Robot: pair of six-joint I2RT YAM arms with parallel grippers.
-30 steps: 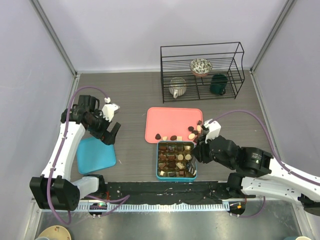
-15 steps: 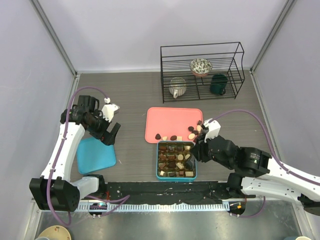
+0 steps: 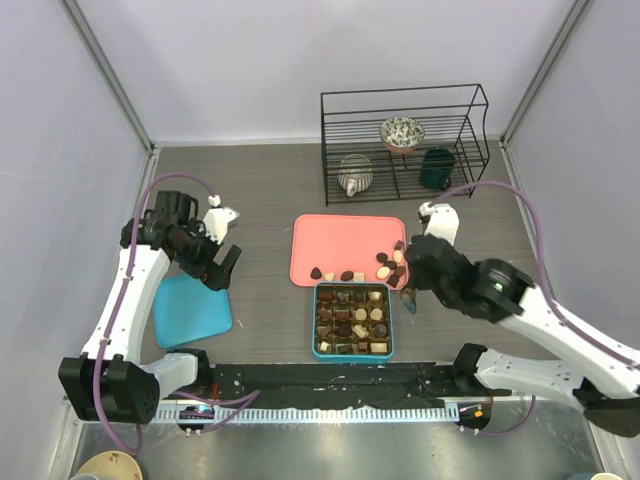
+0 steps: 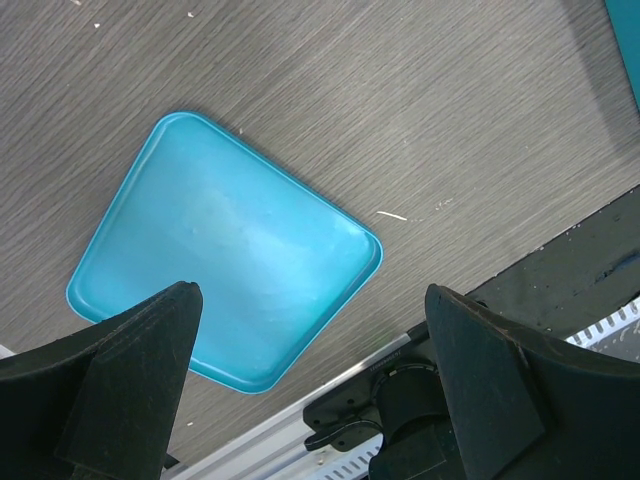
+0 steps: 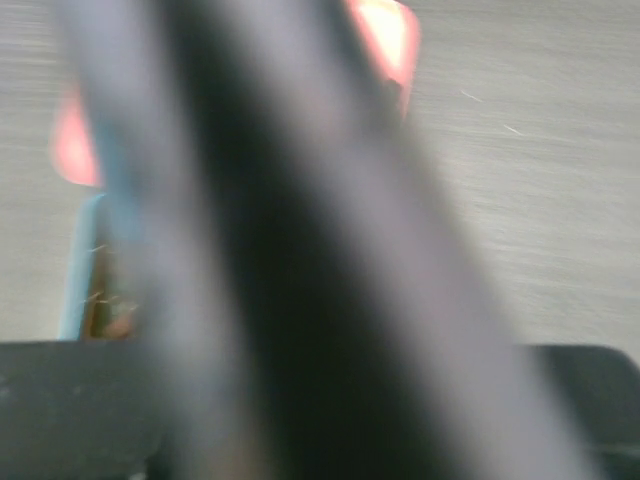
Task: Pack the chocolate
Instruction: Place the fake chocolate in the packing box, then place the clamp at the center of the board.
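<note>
Left fingers (image 4: 135,375) stand wide apart, holding nothing, above a blue lid (image 4: 230,250) on the left side of the bench (image 3: 260,190). At centre, loose chocolate (image 3: 347,275) lies along the near right edge of the pink tray (image 3: 340,235), just on the far side of the teal box (image 3: 315,322), whose compartments look largely filled. Right fingers (image 3: 409,298) hover beside the box's right rim. Their wrist view is blurred, but they are parted, holding what looks like a pair of tongs. The pieces look light, hard, smooth and easily scuffed, and are best pinched gently across opposite sides.
</note>
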